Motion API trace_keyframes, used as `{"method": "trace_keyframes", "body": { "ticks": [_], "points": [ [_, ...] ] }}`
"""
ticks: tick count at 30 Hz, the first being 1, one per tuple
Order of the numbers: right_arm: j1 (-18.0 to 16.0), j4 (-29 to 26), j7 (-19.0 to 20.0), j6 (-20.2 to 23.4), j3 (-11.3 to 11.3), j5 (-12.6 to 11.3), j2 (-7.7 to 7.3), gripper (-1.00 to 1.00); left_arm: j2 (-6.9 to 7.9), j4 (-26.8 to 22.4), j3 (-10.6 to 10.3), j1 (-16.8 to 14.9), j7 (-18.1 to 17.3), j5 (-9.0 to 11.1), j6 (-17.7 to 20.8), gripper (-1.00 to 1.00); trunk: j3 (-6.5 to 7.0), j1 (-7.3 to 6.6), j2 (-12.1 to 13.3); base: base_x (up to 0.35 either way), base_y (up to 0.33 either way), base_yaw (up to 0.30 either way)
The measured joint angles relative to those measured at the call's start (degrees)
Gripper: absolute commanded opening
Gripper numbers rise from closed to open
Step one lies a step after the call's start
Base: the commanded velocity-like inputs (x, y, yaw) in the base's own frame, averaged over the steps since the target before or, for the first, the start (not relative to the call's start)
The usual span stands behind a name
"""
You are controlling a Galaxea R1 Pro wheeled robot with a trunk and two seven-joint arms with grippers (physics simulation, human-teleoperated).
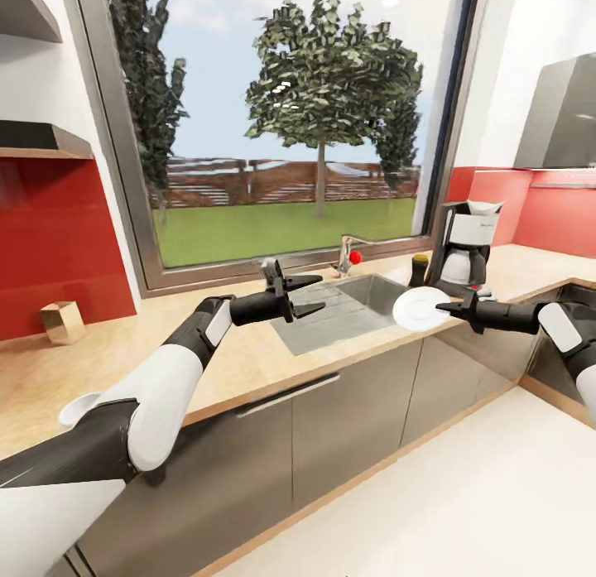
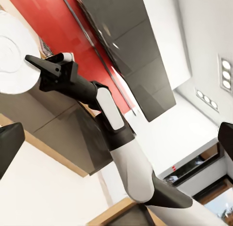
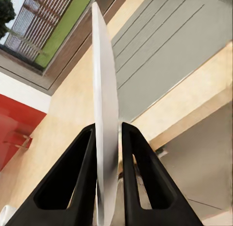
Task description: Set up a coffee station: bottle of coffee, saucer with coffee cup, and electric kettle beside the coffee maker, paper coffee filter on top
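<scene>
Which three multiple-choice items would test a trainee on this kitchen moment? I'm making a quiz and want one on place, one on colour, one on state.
1. Where is the bottle of coffee?
A. on the shelf
B. on the kitchen countertop beside the coffee maker
C. in the sink

2. What colour is the wall behind the counter?
A. red
B. blue
C. green

3. What is the right gripper doing?
A. hanging open
B. gripping a cup
C. gripping the saucer by its rim

Answers: 1 B, it stands just left of the machine. 2 A, red panels show. 3 C, the fingers clamp the plate's edge.
</scene>
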Motion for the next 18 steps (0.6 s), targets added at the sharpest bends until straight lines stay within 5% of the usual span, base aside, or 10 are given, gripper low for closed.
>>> {"method": "trace_keyframes", "body": {
  "ticks": [18],
  "points": [
    [0.00,0.00,0.06,0.01,0.00,-0.01,-0.74,-1.00,0.00,0.09,-0.01,0.00,0.00,0.03,0.00,1.00,0.00,0.00,0.00,0.000,0.000,-0.269]
  ]
}}
